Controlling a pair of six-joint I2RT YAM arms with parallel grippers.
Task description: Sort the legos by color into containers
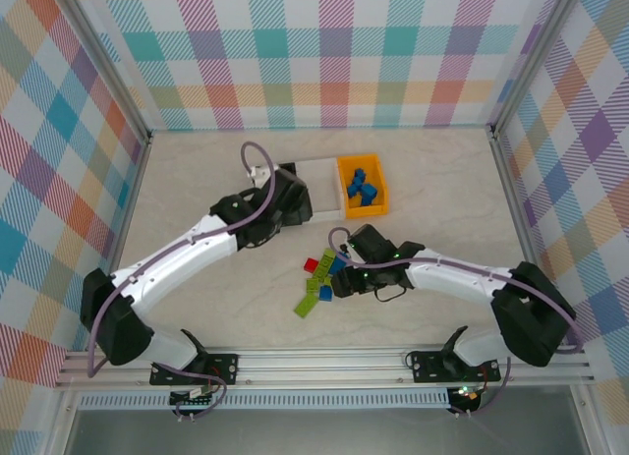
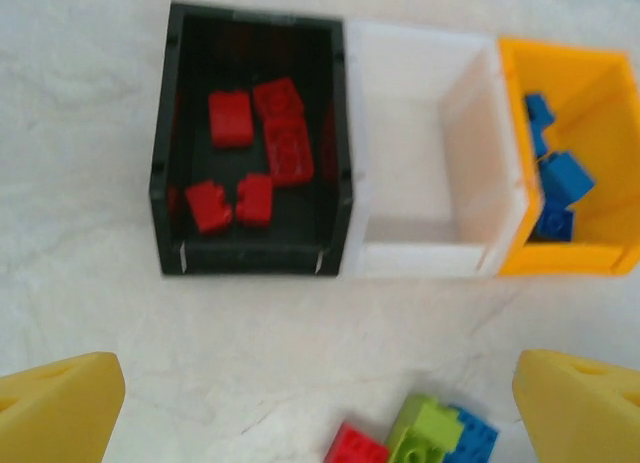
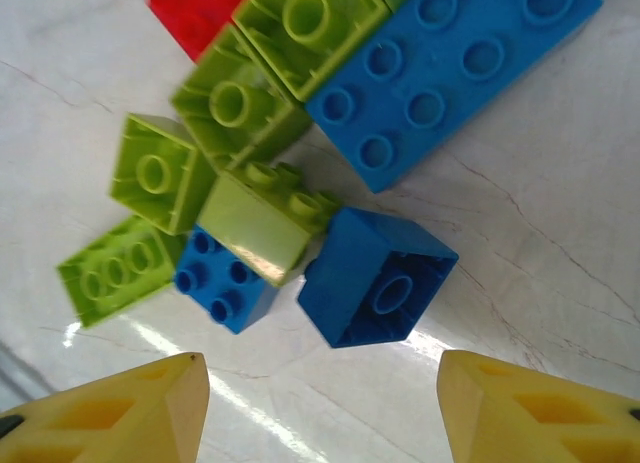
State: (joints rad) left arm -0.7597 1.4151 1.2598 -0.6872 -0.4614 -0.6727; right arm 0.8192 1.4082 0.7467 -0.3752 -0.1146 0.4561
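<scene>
Standing abreast, three containers (image 2: 420,261): black, white, orange.

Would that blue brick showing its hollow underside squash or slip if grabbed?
Probably not squash: the blue brick looks like hard moulded plastic. Likely light, given its hollow underside. Glossy faces might slip slightly; flat sides shouldn't roll.

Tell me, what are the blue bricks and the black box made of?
The blue bricks look like hard, smooth plastic: crisp moulded studs, a hollow underside and a slight sheen. The black box seems to be thin, rigid plastic too, with straight walls and a duller finish, though the blur makes this less sure.
</scene>
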